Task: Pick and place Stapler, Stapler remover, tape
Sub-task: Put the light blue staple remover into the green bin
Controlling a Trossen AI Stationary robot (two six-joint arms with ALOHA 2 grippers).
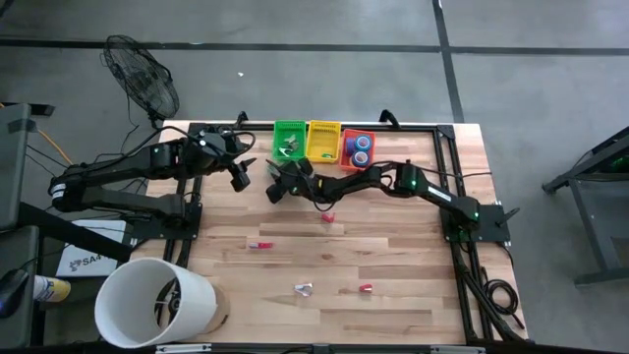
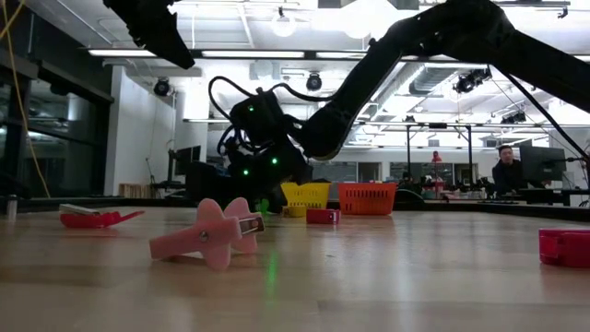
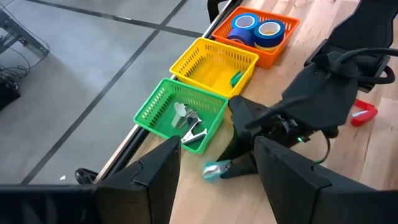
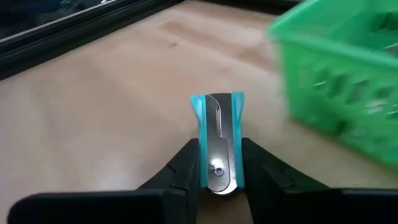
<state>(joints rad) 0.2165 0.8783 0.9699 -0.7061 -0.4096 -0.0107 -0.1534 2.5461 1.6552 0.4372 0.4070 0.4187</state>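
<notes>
Here, teal staple remover (image 4: 217, 140) clamped between right pincer (image 4: 219, 163) fingers, beside green basket (image 4: 339, 93)

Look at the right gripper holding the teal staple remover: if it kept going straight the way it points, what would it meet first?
Probably bare table; the green basket sits off to one side of the right gripper, though depth is unclear.
</notes>
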